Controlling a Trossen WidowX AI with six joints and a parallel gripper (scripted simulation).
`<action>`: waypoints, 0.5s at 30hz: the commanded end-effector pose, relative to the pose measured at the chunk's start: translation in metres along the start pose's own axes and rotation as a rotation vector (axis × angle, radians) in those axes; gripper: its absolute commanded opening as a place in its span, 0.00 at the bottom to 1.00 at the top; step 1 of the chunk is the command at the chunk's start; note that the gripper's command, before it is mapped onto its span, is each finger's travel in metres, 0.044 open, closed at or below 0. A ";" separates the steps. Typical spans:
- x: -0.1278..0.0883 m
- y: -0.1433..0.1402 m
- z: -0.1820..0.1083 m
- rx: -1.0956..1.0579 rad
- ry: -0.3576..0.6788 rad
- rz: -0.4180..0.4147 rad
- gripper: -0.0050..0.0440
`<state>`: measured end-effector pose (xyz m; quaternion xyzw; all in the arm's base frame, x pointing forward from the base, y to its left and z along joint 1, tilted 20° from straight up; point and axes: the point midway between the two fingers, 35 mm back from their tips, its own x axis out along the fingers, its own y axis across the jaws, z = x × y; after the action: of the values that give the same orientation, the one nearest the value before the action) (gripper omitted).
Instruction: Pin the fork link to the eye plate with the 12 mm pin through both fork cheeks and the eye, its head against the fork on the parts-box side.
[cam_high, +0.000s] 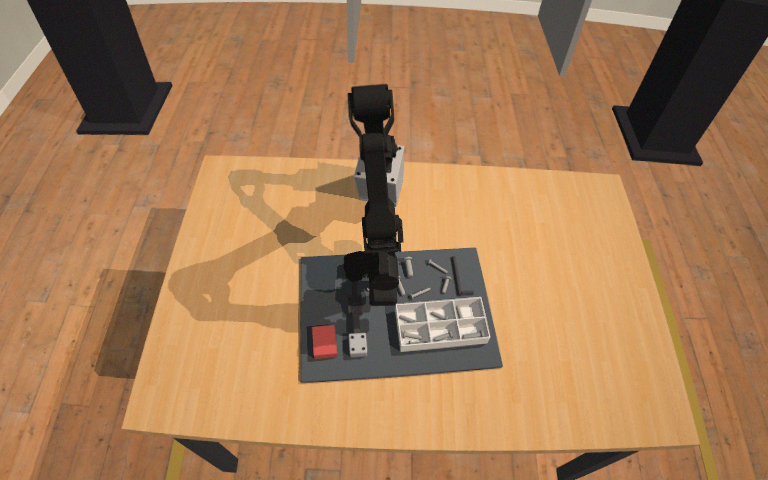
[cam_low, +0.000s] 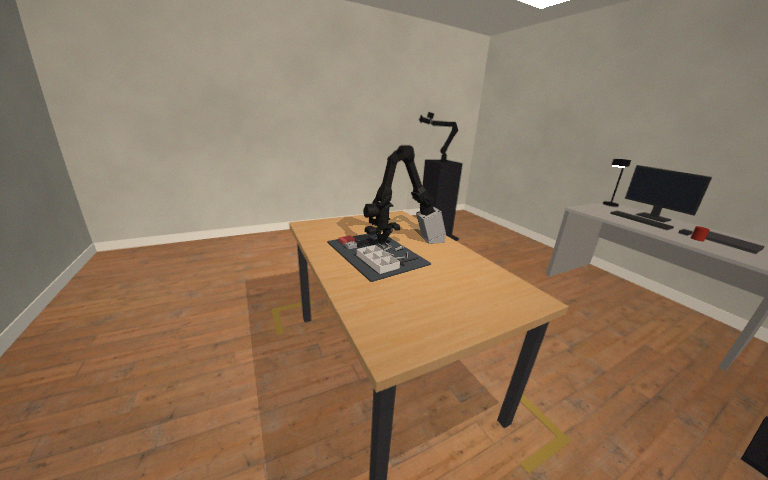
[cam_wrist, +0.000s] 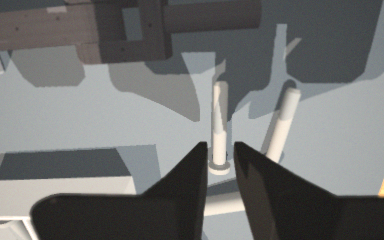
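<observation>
My gripper is slightly open and empty. Its fingertips are over the head end of a pale headed pin, which lies on the mat. The pin's head shows between the fingers, nearer the wrist view's bottom. I cannot tell its diameter from the frames. The dark fork link lies across the top of the wrist view, its fork around the end of the eye plate. No pin shows clearly in the joint. The eye plate's pale four-hole block stands near the mat's front edge.
Another pin lies right of the first, and a third lies partly behind the fingers. The white parts box holds several pins. A red block and a dark L-shaped key are on the mat.
</observation>
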<state>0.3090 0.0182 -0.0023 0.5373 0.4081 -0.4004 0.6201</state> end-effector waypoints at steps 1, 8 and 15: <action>0.006 0.000 0.000 -0.004 0.002 0.000 0.24; 0.012 0.000 0.000 -0.004 0.002 0.002 0.24; 0.014 0.001 0.000 -0.004 0.002 0.002 0.24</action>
<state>0.3133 0.0176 -0.0143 0.5371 0.4084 -0.4007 0.6199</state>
